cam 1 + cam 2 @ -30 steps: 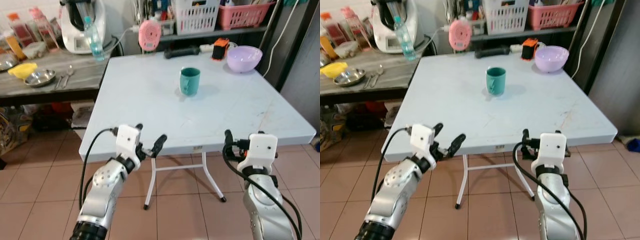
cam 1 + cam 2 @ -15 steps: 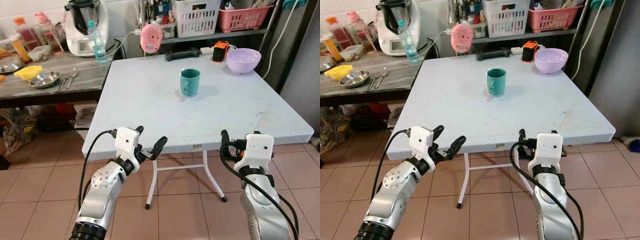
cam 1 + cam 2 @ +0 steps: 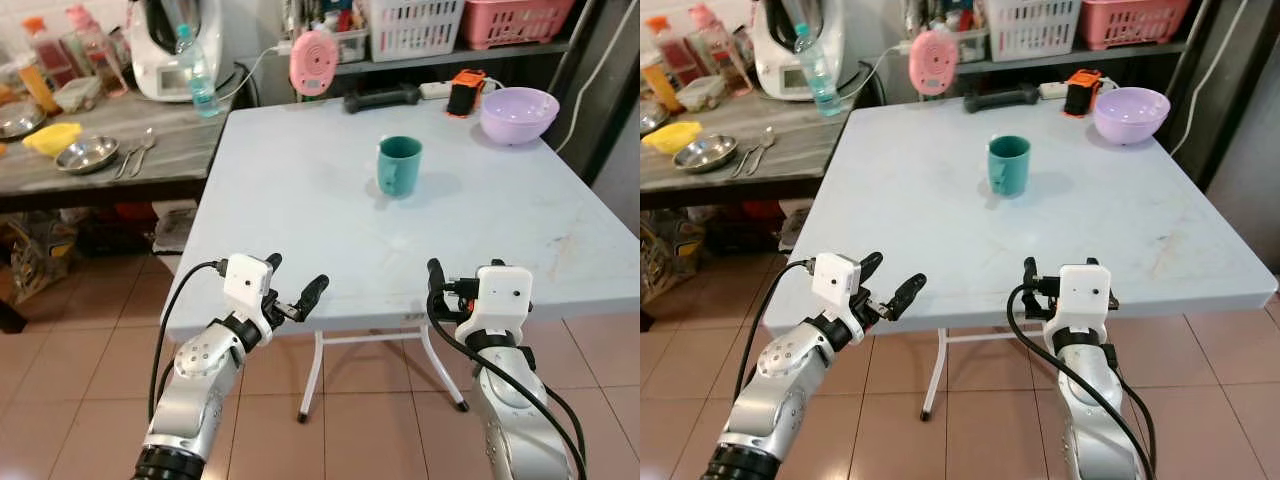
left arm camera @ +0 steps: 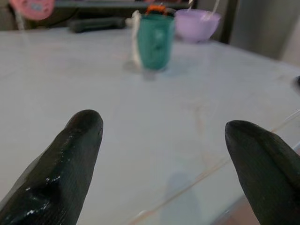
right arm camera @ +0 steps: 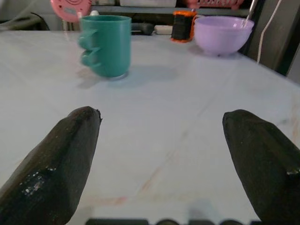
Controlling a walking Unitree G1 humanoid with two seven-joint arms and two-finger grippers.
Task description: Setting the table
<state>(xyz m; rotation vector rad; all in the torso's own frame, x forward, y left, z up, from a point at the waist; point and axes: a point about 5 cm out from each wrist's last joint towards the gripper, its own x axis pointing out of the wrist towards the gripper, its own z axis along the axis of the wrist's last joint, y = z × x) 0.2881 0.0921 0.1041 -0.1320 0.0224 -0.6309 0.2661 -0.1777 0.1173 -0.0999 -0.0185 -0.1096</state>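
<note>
A green mug (image 3: 400, 167) stands upright near the middle of the white folding table (image 3: 300, 200). A lilac bowl (image 3: 519, 113) sits at the table's far right corner. My left gripper (image 3: 296, 272) hovers open at the table's near edge, fingers spread and nothing between them. My right gripper (image 3: 465, 277) is held level at the near edge further right, also open. Both wrist views look across the tabletop to the mug (image 5: 107, 44) and the bowl (image 5: 220, 35). On the grey side counter (image 3: 120, 125) to the left lie a steel bowl (image 3: 84, 156), a yellow bowl (image 3: 52, 138) and spoons (image 3: 135, 158).
A water bottle (image 3: 197, 72) and a kitchen machine (image 3: 165, 45) stand at the counter's back. A pink round device (image 3: 315, 62), a black object (image 3: 382, 98) and an orange-black gadget (image 3: 463, 92) line the table's far edge. Baskets sit on a shelf behind. Tiled floor lies below.
The whole picture has shifted, so the camera moved; the table now sits a little further right and closer. Both arms keep the same open pose at the near edge.
</note>
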